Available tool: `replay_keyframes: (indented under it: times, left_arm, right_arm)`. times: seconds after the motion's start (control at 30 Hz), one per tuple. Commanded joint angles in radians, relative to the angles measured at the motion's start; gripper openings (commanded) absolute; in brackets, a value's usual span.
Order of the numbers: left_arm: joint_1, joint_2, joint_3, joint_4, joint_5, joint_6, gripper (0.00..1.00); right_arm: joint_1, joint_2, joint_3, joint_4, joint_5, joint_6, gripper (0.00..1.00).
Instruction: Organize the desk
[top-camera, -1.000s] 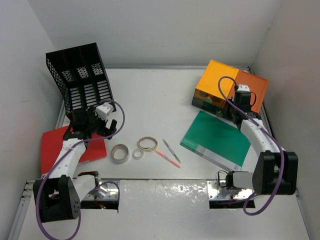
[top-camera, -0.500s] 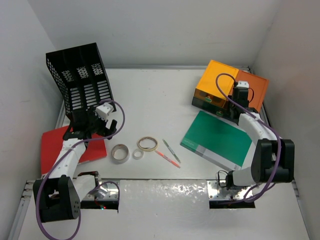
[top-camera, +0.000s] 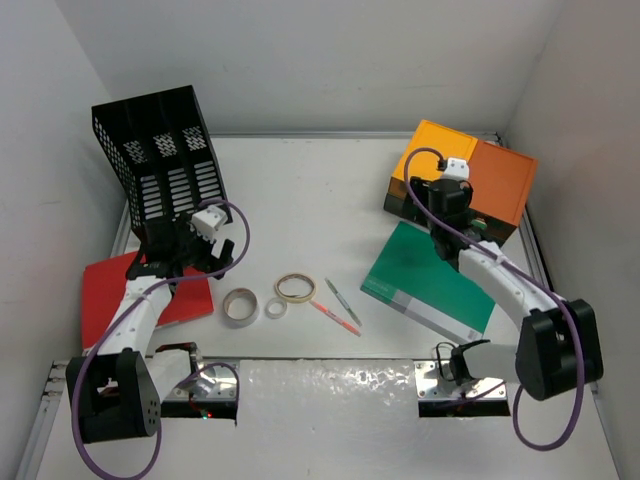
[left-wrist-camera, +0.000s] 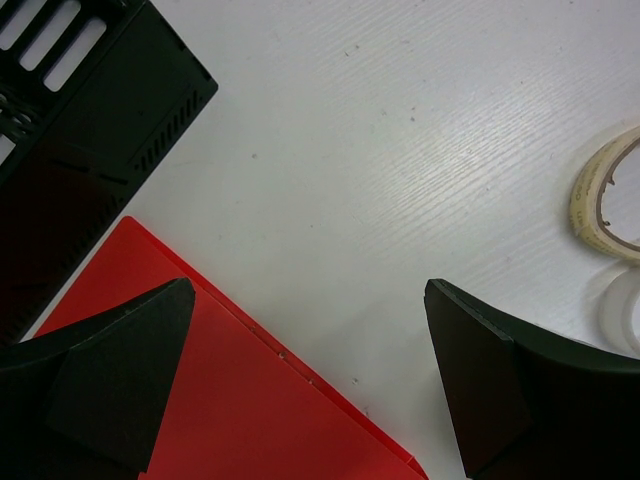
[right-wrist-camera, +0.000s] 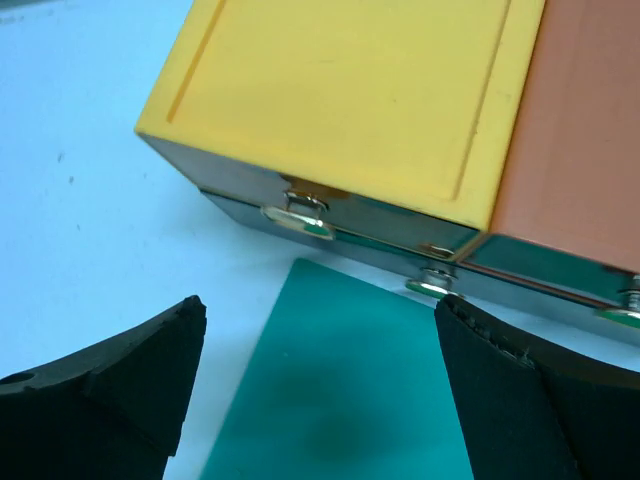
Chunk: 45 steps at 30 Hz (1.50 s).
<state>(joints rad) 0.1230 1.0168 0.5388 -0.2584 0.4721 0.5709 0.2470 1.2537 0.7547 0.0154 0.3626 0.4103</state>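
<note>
The desk (top-camera: 300, 200) is a white tabletop with a thin metal rim. My left gripper (top-camera: 178, 262) hangs open over the far corner of a red folder (top-camera: 160, 305). In the left wrist view the folder's (left-wrist-camera: 200, 400) edge runs between the spread fingers (left-wrist-camera: 100, 370), and nothing is held. My right gripper (top-camera: 428, 212) stands open in front of the orange-topped drawer unit (top-camera: 465, 180), above the far corner of a green folder (top-camera: 435, 280). The right wrist view shows that folder (right-wrist-camera: 340, 400) between empty fingers (right-wrist-camera: 530, 400) and the drawer fronts with metal handles (right-wrist-camera: 300, 215).
A black mesh file rack (top-camera: 150, 150) stands at the back left, close behind the left gripper. Three tape rolls (top-camera: 240, 307) (top-camera: 275, 309) (top-camera: 295, 288) and two pens (top-camera: 342, 302) lie near the front middle. Walls enclose the desk on three sides.
My right gripper has opened and swung left, from the drawer unit's orange half to the front of its yellow half. The left arm has not moved.
</note>
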Motion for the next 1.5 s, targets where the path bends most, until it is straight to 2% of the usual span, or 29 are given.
replay_keyframes:
  times: [0.0, 0.07, 0.2, 0.27, 0.37, 0.63, 0.77, 0.9, 0.93, 1.0, 1.17, 1.37, 1.47]
  left_arm:
    - [-0.006, -0.003, 0.023, 0.031, 0.010, 0.001, 0.99]
    - [-0.005, -0.006, 0.021, 0.033, 0.005, 0.001, 0.99]
    - [-0.005, -0.009, 0.013, 0.041, -0.004, 0.001, 0.99]
    - [-0.005, -0.011, 0.010, 0.042, -0.006, 0.004, 0.99]
    - [-0.005, -0.012, 0.006, 0.045, -0.010, 0.009, 0.99]
    - [-0.003, -0.011, 0.001, 0.056, -0.013, 0.014, 0.99]
    - [-0.005, -0.038, 0.026, 0.061, 0.011, -0.044, 0.99]
    - [0.000, -0.063, 0.170, -0.033, 0.079, -0.086, 0.99]
    - [0.000, -0.060, 0.191, -0.035, 0.073, -0.112, 0.99]
    - [0.000, -0.057, 0.240, -0.039, 0.030, -0.131, 0.99]
    - [0.000, -0.053, 0.311, -0.096, -0.062, -0.147, 1.00]
    - [0.000, -0.076, 0.296, -0.114, -0.064, -0.143, 1.00]
    - [-0.002, -0.076, 0.276, -0.108, -0.062, -0.140, 1.00]
  right_arm:
    - [0.049, 0.073, 0.007, 0.129, 0.159, 0.168, 0.94]
    - [0.077, 0.151, 0.047, 0.144, 0.272, 0.220, 0.92]
    - [0.089, 0.248, 0.072, 0.191, 0.377, 0.350, 0.83]
    - [0.090, 0.276, 0.098, 0.230, 0.380, 0.357, 0.79]
    - [0.094, 0.331, 0.165, 0.203, 0.381, 0.340, 0.78]
    - [0.094, 0.427, 0.221, 0.187, 0.412, 0.298, 0.71]
    - [0.092, 0.444, 0.233, 0.182, 0.420, 0.272, 0.66]
    - [0.094, 0.425, 0.218, 0.193, 0.437, 0.248, 0.45]
    - [0.092, 0.421, 0.218, 0.195, 0.437, 0.239, 0.44]
    - [0.092, 0.418, 0.225, 0.189, 0.437, 0.217, 0.43]
    - [0.097, 0.418, 0.245, 0.167, 0.434, 0.168, 0.50]
    - [0.107, 0.414, 0.265, 0.172, 0.446, 0.110, 0.53]
    - [0.107, 0.414, 0.270, 0.179, 0.446, 0.084, 0.50]
